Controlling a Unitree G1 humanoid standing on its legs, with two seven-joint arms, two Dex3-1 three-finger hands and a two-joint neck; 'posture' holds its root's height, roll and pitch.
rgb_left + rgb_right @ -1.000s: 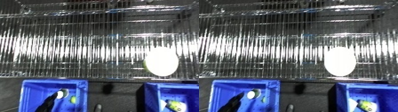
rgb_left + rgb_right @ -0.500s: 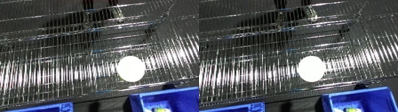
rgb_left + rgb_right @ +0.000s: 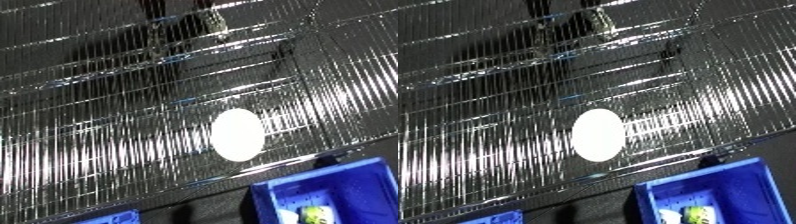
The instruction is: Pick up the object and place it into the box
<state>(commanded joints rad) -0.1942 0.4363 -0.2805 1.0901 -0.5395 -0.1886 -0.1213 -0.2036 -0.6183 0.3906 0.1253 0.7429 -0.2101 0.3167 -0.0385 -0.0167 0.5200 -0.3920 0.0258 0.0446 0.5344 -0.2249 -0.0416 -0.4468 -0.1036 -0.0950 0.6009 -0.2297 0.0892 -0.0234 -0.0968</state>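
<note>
A white oval object (image 3: pixel 237 135) lies on a shiny wire shelf (image 3: pixel 107 150), near the shelf's front edge. Below it at the lower right stands a blue bin (image 3: pixel 333 197), with a small yellow-green thing (image 3: pixel 313 215) showing inside at the view's bottom edge. A corner of a second blue bin (image 3: pixel 496 218) peeks in at the lower left. Neither of my hands shows in either view.
The wire shelf fills most of the view and tilts up to the right. Behind it are darker wire levels with a dim upright thing (image 3: pixel 216 22) at the top. A dark gap separates the shelf's front edge from the bins.
The camera has lifted and tilted: the shelf and white oval have slid down and left in the picture, most of the left bin and the hand in it have dropped out of view.
</note>
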